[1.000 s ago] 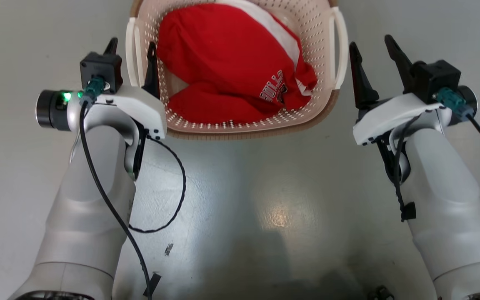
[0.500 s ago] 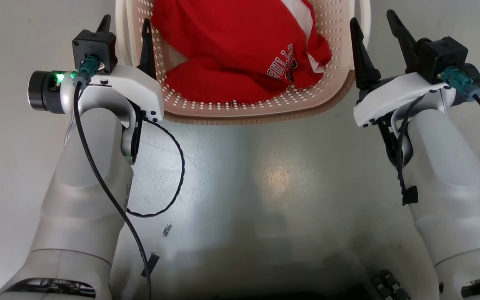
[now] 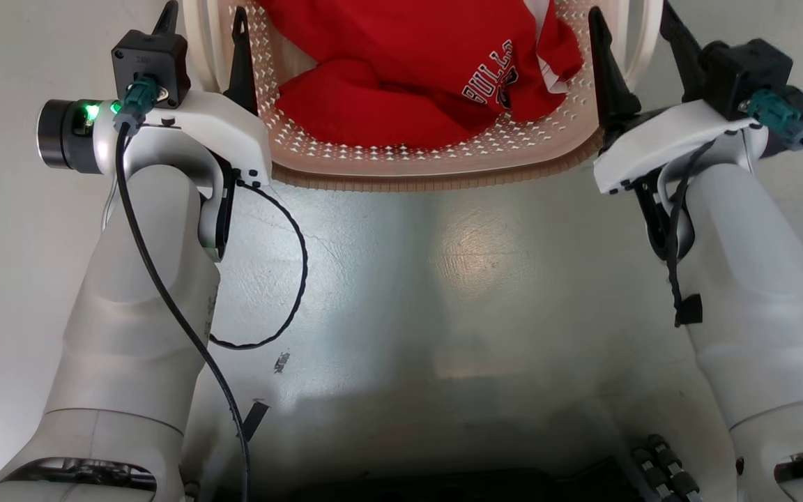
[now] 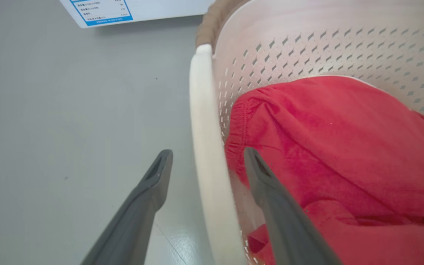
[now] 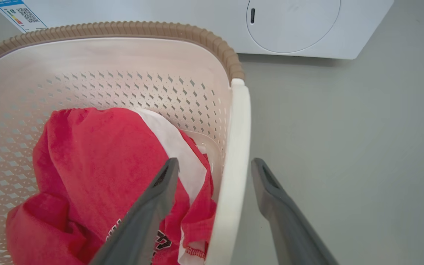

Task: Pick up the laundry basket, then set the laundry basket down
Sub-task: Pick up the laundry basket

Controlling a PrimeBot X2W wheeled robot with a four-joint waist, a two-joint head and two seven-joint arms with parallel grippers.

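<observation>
The laundry basket (image 3: 429,164) sits on the grey floor (image 3: 443,279) at the far middle of the head view, between the two arms, its far part cut off by the top edge. A red garment (image 3: 401,63) with white lettering and a white panel lies bunched inside. The left jaws stand wide and straddle the white loop handle (image 4: 204,147) on the basket's left side. In the left wrist view the outer finger (image 4: 142,206) is over bare floor and the inner finger (image 4: 282,213) is inside the basket, over the red cloth. The right jaws are also spread wide around the right handle (image 5: 234,165), with the inner finger (image 5: 149,213) above the garment and the outer finger (image 5: 282,213) outside the wall. Neither pair is closed on its handle. A white washing machine (image 5: 293,25) stands on the floor just beyond the basket's far brown rim.
</observation>
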